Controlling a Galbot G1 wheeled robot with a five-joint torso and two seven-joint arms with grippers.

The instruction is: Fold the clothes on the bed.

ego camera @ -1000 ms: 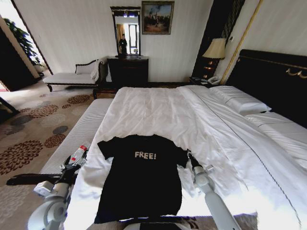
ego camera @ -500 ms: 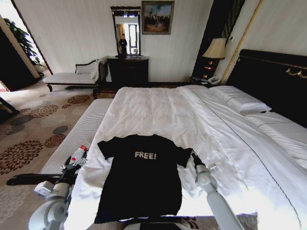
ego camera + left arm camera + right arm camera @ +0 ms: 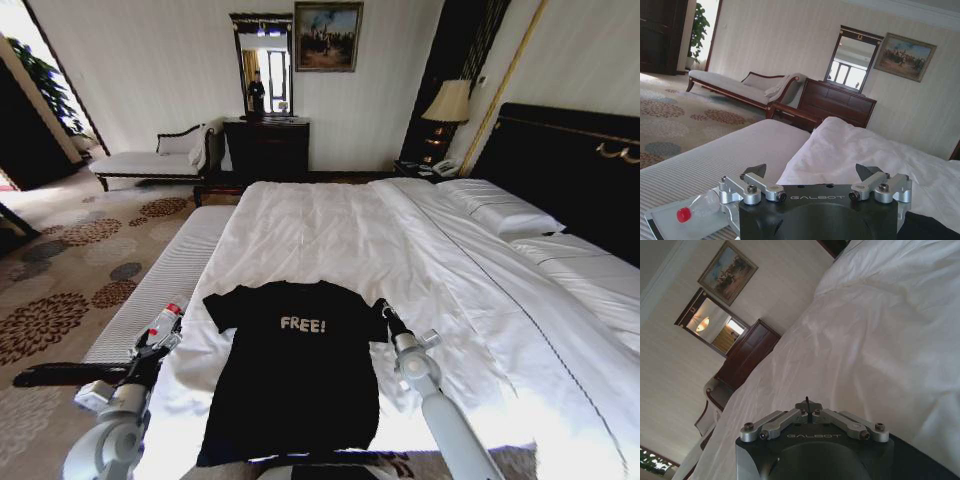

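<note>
Black T-shirt [image 3: 295,365] flat on the bed [image 3: 330,235], right gripper [image 3: 378,308] pinched closed at its sleeve, left gripper [image 3: 165,327] open beside it

T-shirt [image 3: 292,370]: soft matt black cloth, white printed lettering. Bed [image 3: 330,230]: white cloth duvet, creased, slight sheen; headboard [image 3: 575,165] dark glossy wood. Left gripper [image 3: 812,176]: brushed metal links, matt black housing. Right gripper [image 3: 808,404]: same finish. Bottle [image 3: 699,207]: clear plastic, red cap.
</note>
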